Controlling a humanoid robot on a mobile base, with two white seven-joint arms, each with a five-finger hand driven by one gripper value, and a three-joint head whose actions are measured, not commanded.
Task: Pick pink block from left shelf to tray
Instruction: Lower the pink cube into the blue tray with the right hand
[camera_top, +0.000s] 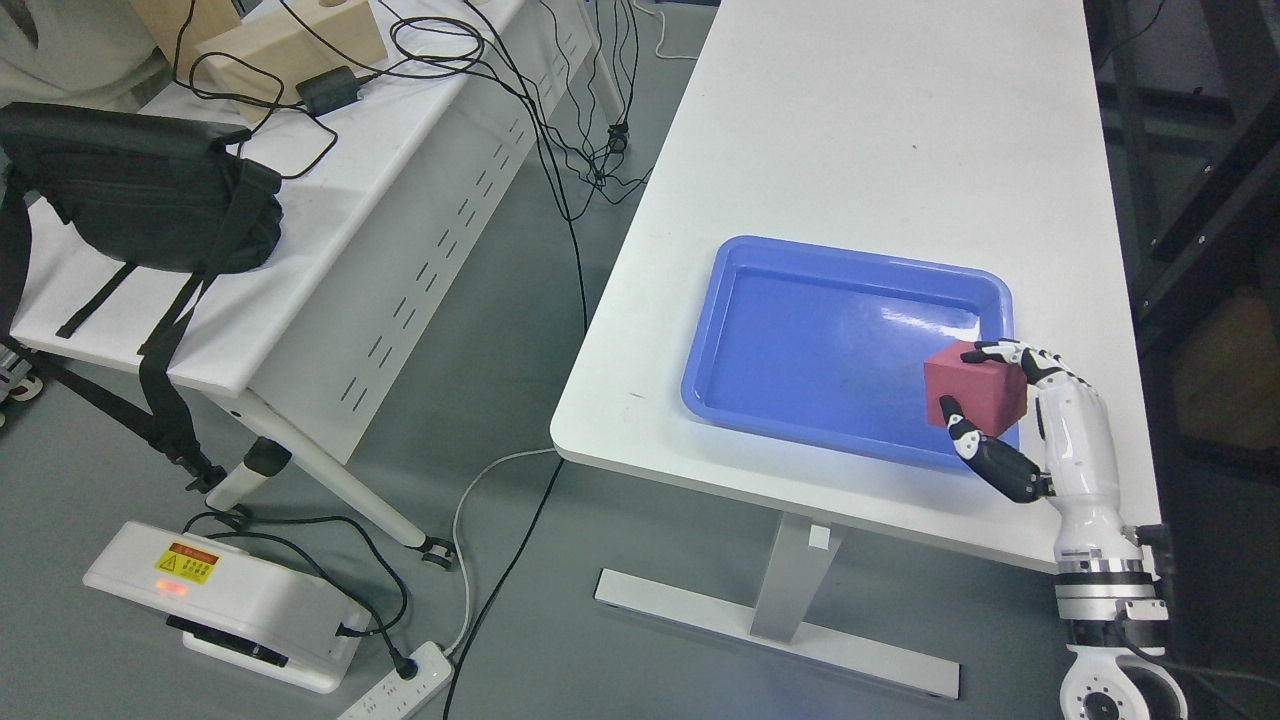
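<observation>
A dark pink block (975, 392) is held in my right hand (962, 385) over the near right corner of the blue tray (800, 340). The fingers (1005, 352) wrap its top edge and the thumb (962, 432) presses its lower side. Whether the block touches the tray floor I cannot tell. The white forearm comes up from the lower right. The tray lies on the white table (880, 140) near its front edge and holds nothing else. My left arm does not show.
A second white table (330, 200) at the left carries a black bag (140, 200), wooden blocks (290, 45) and cables. On the floor are a white device (220, 590), a power strip (400, 685) and cables. A dark rack (1200, 200) stands at the right.
</observation>
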